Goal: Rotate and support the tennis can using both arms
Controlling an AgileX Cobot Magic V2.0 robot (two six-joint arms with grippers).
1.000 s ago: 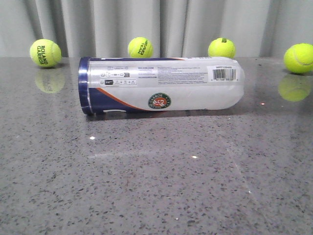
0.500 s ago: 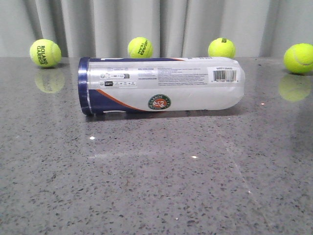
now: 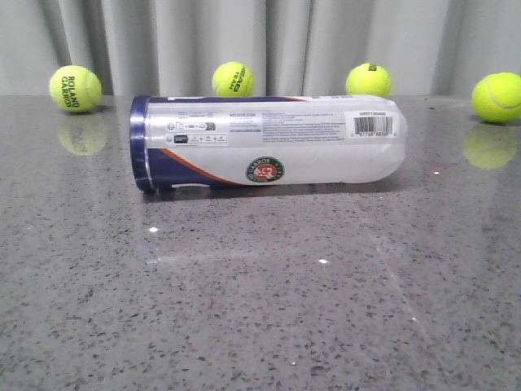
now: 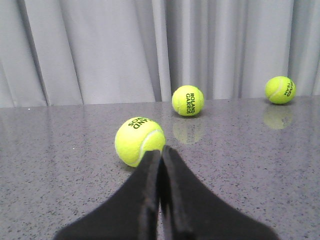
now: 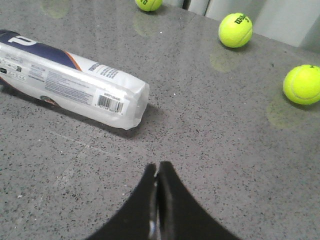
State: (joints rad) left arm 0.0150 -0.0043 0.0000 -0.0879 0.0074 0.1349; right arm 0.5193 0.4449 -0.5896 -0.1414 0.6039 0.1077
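Note:
The tennis can lies on its side on the grey speckled table, navy band end to the left, lobed clear base to the right, logo and barcode facing the camera. It also shows in the right wrist view. No gripper shows in the front view. My left gripper is shut and empty, its tips just in front of a yellow tennis ball. My right gripper is shut and empty, above bare table a short way from the can's base end.
Several yellow tennis balls line the table's back edge by the grey curtain: far left, middle, right of middle and far right. Three balls show in the left wrist view.

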